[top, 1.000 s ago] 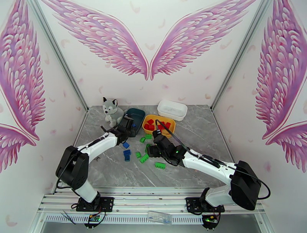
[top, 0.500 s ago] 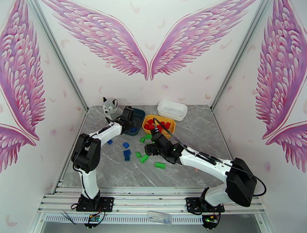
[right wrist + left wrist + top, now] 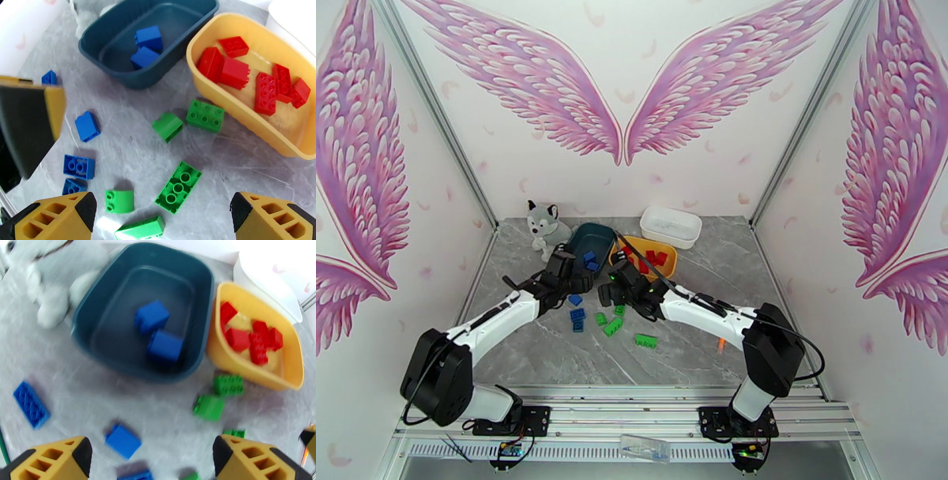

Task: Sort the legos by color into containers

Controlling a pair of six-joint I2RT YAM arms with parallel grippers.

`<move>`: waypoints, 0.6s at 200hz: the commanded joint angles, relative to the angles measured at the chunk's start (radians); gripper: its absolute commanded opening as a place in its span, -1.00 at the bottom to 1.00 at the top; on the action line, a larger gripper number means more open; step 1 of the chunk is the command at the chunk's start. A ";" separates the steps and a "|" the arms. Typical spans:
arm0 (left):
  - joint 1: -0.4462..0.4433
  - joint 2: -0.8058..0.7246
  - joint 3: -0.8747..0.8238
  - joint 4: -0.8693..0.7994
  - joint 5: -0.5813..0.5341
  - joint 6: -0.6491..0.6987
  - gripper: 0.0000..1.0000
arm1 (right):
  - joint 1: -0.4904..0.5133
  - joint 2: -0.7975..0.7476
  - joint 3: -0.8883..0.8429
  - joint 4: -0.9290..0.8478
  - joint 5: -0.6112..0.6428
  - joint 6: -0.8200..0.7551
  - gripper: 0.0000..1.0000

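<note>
left gripper (image 3: 152, 461) jaws wide apart, holding nothing; right gripper (image 3: 164, 219) same. teal tub (image 3: 110, 311) with two blue bricks (image 3: 152, 315), yellow tub (image 3: 237, 114) with red bricks (image 3: 235, 73), white tub (image 3: 671, 226) toward table's (image 3: 553, 355) far edge. loose green bricks (image 3: 177, 186), more blue mid-table.

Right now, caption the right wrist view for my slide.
Right gripper open over loose green legos and blue legos; two blue bricks in the teal tub, reds in the yellow tub.
</note>
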 commanded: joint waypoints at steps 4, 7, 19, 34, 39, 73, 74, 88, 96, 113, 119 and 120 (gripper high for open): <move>-0.030 -0.100 -0.125 -0.050 0.000 -0.053 0.73 | -0.009 -0.075 -0.040 0.002 -0.077 -0.009 0.89; -0.035 -0.113 -0.139 -0.051 0.000 -0.057 0.73 | -0.010 -0.085 -0.050 0.010 -0.086 -0.010 0.89; -0.068 -0.152 -0.183 -0.061 -0.012 -0.071 0.75 | -0.011 -0.127 -0.087 0.031 -0.113 -0.009 0.94; -0.109 -0.184 -0.217 -0.077 -0.026 -0.086 0.80 | -0.013 -0.171 -0.127 0.051 -0.136 -0.013 1.00; -0.123 -0.190 -0.227 -0.079 -0.032 -0.090 0.80 | -0.012 -0.184 -0.138 0.058 -0.142 -0.013 0.98; -0.159 -0.165 -0.272 -0.075 -0.046 -0.100 0.77 | -0.020 -0.227 -0.172 0.074 -0.169 -0.019 0.98; -0.160 -0.162 -0.272 -0.073 -0.044 -0.099 0.76 | -0.019 -0.227 -0.172 0.074 -0.168 -0.019 0.98; -0.169 -0.131 -0.260 -0.066 -0.042 -0.091 0.70 | -0.022 -0.225 -0.173 0.075 -0.175 -0.018 0.99; -0.172 -0.110 -0.250 -0.065 -0.050 -0.088 0.68 | -0.025 -0.221 -0.171 0.077 -0.176 -0.016 1.00; -0.172 -0.057 -0.231 -0.056 -0.055 -0.080 0.61 | -0.026 -0.211 -0.168 0.075 -0.179 -0.013 0.97; -0.171 -0.040 -0.225 -0.053 -0.055 -0.079 0.59 | -0.027 -0.205 -0.167 0.074 -0.179 -0.013 0.96; -0.172 -0.036 -0.224 -0.053 -0.056 -0.079 0.59 | -0.028 -0.204 -0.167 0.073 -0.179 -0.012 0.95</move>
